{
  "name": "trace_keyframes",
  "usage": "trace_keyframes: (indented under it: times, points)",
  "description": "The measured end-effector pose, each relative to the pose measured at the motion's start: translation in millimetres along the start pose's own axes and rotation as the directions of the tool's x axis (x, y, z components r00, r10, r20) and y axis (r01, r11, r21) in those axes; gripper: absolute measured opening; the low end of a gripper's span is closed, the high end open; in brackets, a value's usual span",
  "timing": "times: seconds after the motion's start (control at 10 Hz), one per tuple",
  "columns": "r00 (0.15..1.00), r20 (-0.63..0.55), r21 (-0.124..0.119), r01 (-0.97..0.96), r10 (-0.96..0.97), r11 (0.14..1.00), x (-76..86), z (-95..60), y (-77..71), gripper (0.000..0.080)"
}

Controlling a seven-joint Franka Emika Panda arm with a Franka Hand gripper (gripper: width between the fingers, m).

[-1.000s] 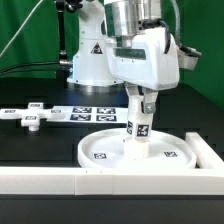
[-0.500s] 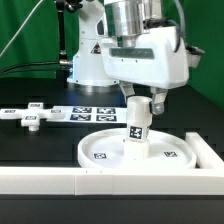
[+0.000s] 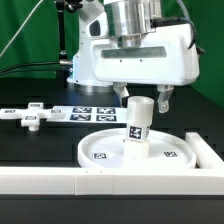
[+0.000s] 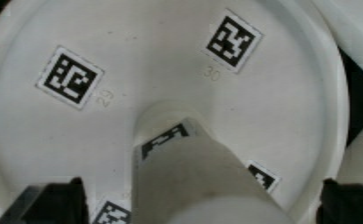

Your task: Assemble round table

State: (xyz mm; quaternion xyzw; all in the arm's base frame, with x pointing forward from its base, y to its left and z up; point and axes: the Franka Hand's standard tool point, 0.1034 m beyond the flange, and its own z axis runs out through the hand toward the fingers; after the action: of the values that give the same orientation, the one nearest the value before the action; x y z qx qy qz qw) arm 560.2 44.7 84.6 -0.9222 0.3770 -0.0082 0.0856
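Leg (image 3: 138,128) upright on disc (image 3: 105,152); jaws spread, not gripping it, tips cropped in wrist view.

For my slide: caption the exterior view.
Open gripper flanks top of upright leg on disc; foot piece lies apart.

No legible words, small numbers beside disc tags, square tags (image 3: 100,155) on disc (image 3: 166,139), leg (image 3: 138,128), marker board (image 3: 90,113), triangle sign (image 3: 97,48) on arm (image 3: 92,66)

A robotics lab: marker board (image 3: 85,113), black table (image 3: 40,150), green backdrop (image 3: 25,40).
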Motion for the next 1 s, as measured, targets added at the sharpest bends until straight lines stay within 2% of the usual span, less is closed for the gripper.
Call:
trace_keyframes:
  times: [0.2,0.4,0.8,1.0]
  points:
    - [0.963,0.016,-0.027,0.27,-0.27,0.962,1.9,-4.1,-3.6,0.0649]
    - [0.911,0.019,-0.027,0.413,-0.413,0.91,-1.0,-4.5,-7.1,0.0649]
    - [0.716,0.032,-0.025,0.698,-0.697,0.716,3.6,-3.1,-0.1,0.0649]
    - [0.567,0.041,-0.041,0.824,-0.823,0.566,5.9,-3.4,1.5,0.0649]
